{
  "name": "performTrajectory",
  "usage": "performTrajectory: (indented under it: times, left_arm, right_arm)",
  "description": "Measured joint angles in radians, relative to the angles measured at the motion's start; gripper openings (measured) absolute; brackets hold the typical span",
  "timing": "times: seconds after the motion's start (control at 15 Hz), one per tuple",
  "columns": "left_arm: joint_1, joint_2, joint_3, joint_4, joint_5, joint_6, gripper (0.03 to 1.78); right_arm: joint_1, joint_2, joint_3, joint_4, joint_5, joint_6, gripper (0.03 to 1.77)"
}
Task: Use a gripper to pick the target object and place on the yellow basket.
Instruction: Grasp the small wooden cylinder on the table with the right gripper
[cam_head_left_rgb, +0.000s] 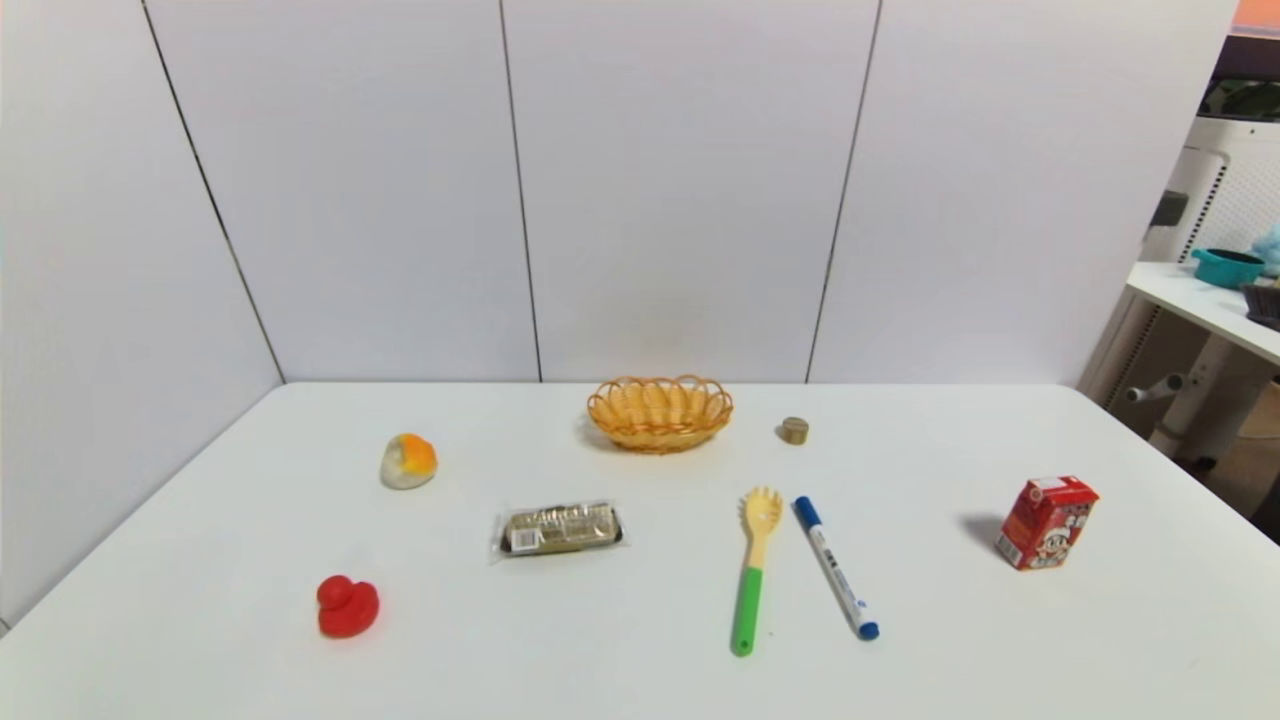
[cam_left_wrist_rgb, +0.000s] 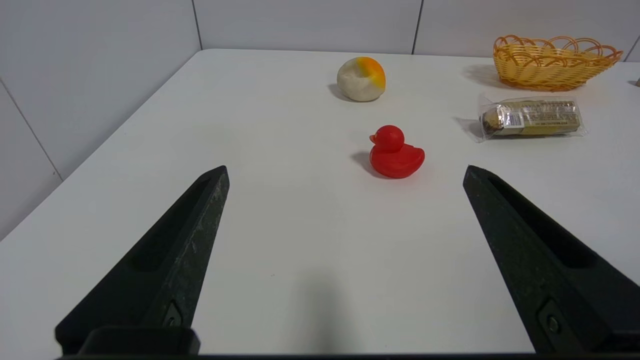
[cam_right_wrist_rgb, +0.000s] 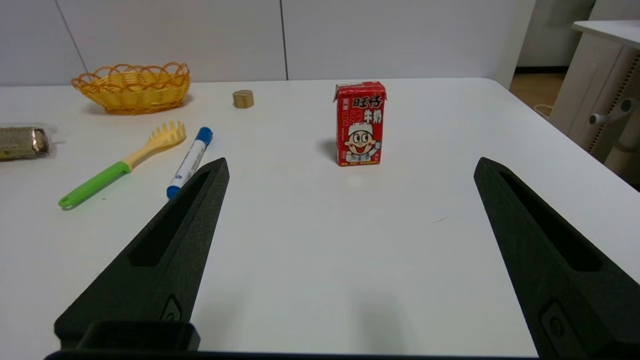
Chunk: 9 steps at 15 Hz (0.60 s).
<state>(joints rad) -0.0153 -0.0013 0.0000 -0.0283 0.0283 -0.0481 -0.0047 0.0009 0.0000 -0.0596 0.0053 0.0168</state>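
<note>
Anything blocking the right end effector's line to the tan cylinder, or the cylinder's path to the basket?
Nothing visible does. The right end effector is open over bare table; the red milk carton stands beside the line to the tan cylinder, not on it. Bare table lies between cylinder and yellow basket.

One white surface (cam_head_left_rgb: 650, 660) carries eight loose things, one of each kind. There is one yellow basket (cam_head_left_rgb: 659, 411), one small tan cylinder (cam_head_left_rgb: 794, 430), one orange-and-white lump (cam_head_left_rgb: 408, 461), one red toy duck (cam_head_left_rgb: 347, 606), one wrapped snack bar (cam_head_left_rgb: 559, 528), one pasta fork (cam_head_left_rgb: 752, 566) (yellow head, green handle), one blue-capped marker (cam_head_left_rgb: 836, 581) and one red drink carton (cam_head_left_rgb: 1045, 522). Two end effectors show, the left end effector (cam_left_wrist_rgb: 345, 172) and the right end effector (cam_right_wrist_rgb: 350, 167), each with two black fingers spread wide apart.
</note>
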Motion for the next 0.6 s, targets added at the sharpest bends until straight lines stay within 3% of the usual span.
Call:
performTrajectory:
  times: [0.33, 0.6]
  left_arm:
    - [0.0, 0.0, 0.0, 0.0, 0.0, 0.0, 1.69]
    - [0.0, 0.0, 0.0, 0.0, 0.0, 0.0, 1.69]
  right_arm:
    - [-0.001, 0.097, -0.046, -0.005, 0.01, -0.013, 1.69]
    - [0.015, 0.307, -0.318, -0.006, 0.014, -0.012, 1.69]
